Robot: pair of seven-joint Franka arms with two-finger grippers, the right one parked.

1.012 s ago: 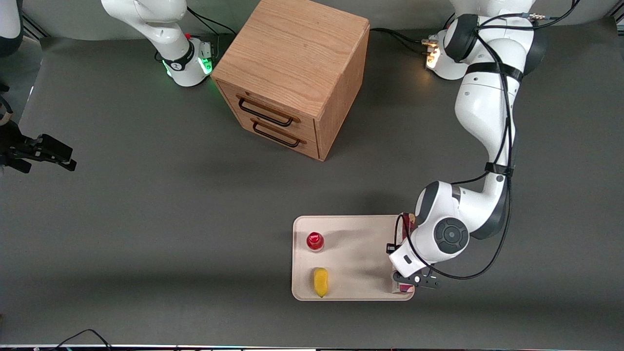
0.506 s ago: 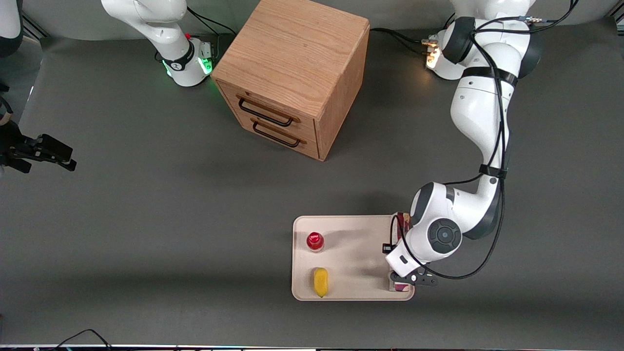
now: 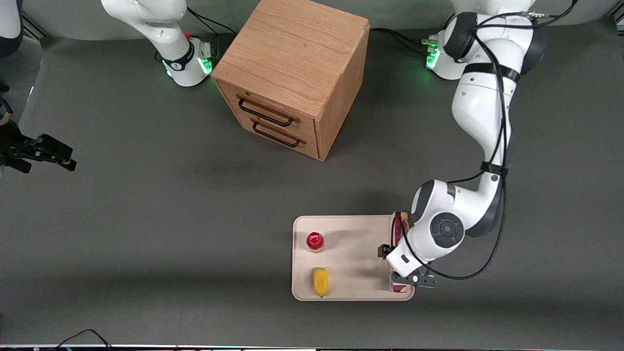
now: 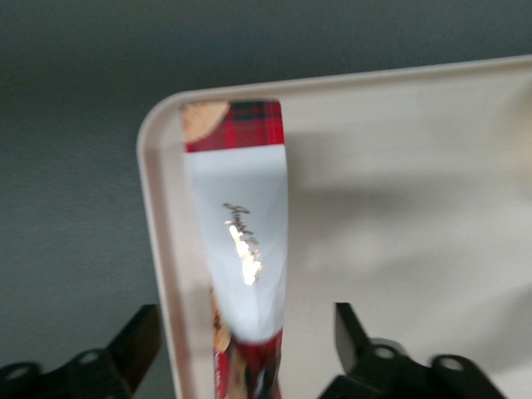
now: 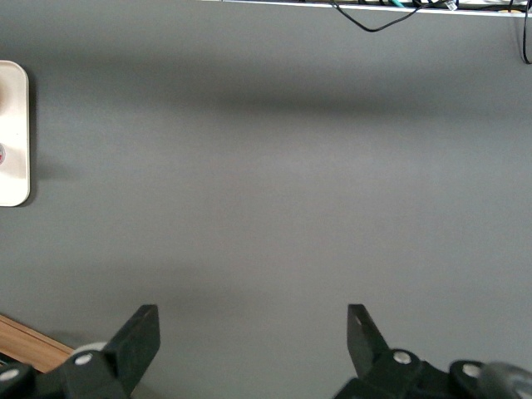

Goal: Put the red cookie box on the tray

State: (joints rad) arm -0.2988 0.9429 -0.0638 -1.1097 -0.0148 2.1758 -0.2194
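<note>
Front view, tray (image 3: 351,253) holding red-capped bottle (image 3: 315,241), yellow item (image 3: 320,282), red cookie box (image 4: 237,249) along its rim, gripper (image 4: 245,353) fingers spread apart above box.

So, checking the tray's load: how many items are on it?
3. A red-capped bottle and a yellow item nearer the camera lie toward the parked arm's end of the tray; the red cookie box lies along the working arm's rim, under the open gripper.

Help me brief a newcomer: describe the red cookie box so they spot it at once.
Find the cream tray nearest the front camera. The red cookie box lies along its rim under the open gripper; long, plaid and white, unlike the small bottle.
</note>
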